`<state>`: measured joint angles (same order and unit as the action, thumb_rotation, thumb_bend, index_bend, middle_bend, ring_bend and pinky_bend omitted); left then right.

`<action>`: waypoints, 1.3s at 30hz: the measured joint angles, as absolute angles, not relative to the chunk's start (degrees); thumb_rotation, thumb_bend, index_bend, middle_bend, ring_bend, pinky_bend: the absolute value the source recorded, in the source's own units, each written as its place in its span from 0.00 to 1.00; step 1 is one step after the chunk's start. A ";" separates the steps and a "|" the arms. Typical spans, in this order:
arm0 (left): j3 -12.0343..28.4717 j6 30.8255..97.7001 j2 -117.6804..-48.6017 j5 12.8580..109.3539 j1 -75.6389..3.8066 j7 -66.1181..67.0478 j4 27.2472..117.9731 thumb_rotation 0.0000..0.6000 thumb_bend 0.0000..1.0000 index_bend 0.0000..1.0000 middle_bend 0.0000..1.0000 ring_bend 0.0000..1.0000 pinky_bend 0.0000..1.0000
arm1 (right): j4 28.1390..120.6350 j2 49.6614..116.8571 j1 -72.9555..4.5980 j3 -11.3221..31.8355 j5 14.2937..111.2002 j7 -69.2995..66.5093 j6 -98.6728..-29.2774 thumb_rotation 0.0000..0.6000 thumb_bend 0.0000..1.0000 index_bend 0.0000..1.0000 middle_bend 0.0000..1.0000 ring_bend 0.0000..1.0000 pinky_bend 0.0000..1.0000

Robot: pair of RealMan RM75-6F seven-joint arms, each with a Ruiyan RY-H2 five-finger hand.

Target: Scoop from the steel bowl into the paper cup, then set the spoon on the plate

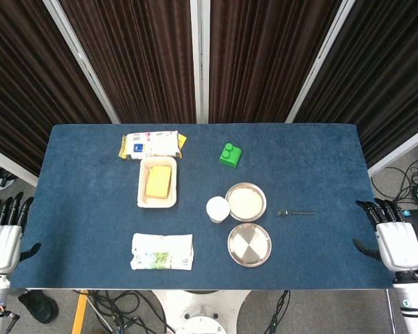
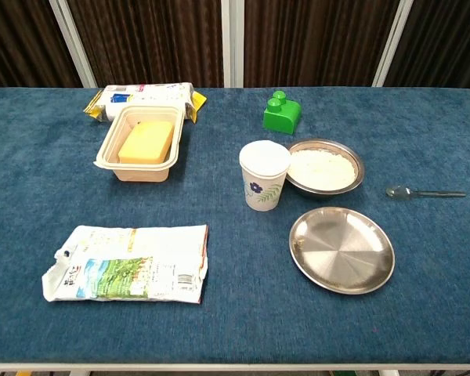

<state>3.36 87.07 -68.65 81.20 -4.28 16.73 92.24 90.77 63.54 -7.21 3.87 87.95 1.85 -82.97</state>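
Observation:
A steel bowl [image 1: 246, 201] [image 2: 325, 166] filled with a pale powder sits right of centre on the blue table. The paper cup [image 1: 218, 209] [image 2: 264, 175] stands upright just left of it, touching or nearly so. In front of the bowl lies an empty steel plate [image 1: 249, 244] [image 2: 341, 249]. The spoon [image 1: 296, 212] [image 2: 424, 192] lies flat on the cloth to the right of the bowl, bowl end pointing left. My left hand [image 1: 4, 233] and right hand [image 1: 394, 236] hang open beyond the table's side edges, far from everything; the chest view shows neither.
A green block [image 1: 230, 155] [image 2: 280, 113] stands behind the bowl. A beige tray with a yellow slab [image 1: 157, 182] [image 2: 146, 142] sits left of centre, a snack packet [image 1: 150, 145] behind it, and a flat white pouch [image 1: 161, 251] [image 2: 127, 263] near the front edge.

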 measured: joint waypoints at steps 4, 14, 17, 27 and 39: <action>3.19 87.24 -69.13 81.44 -4.04 16.37 91.77 1.00 0.00 0.13 0.11 0.00 0.03 | 91.43 63.20 -7.33 3.54 88.15 1.72 -82.57 1.00 0.07 0.19 0.24 0.13 0.15; 3.25 87.24 -69.08 83.52 -4.57 13.01 90.78 1.00 0.00 0.13 0.11 0.00 0.03 | 90.31 64.90 -10.93 4.60 86.21 3.11 -76.63 1.00 0.09 0.30 0.30 0.15 0.15; 3.30 86.71 -68.97 83.63 -4.88 12.43 90.63 1.00 0.00 0.13 0.11 0.00 0.03 | 87.94 67.09 -13.64 5.52 84.64 3.31 -72.45 1.00 0.12 0.33 0.32 0.16 0.16; 3.31 85.52 -68.91 82.79 -5.09 11.86 90.48 1.00 0.00 0.13 0.11 0.00 0.04 | 72.32 79.37 -23.26 7.25 80.86 4.69 -59.90 1.00 0.17 0.42 0.37 0.16 0.16; 3.23 84.51 -69.17 82.26 -5.36 11.33 90.10 1.00 0.00 0.13 0.11 0.00 0.03 | 58.77 90.13 -27.04 5.53 80.12 4.07 -55.40 1.00 0.16 0.48 0.44 0.18 0.17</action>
<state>3.23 84.51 -69.17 82.26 -5.36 11.33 90.10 58.77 90.13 -27.04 5.53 80.12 4.07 -55.40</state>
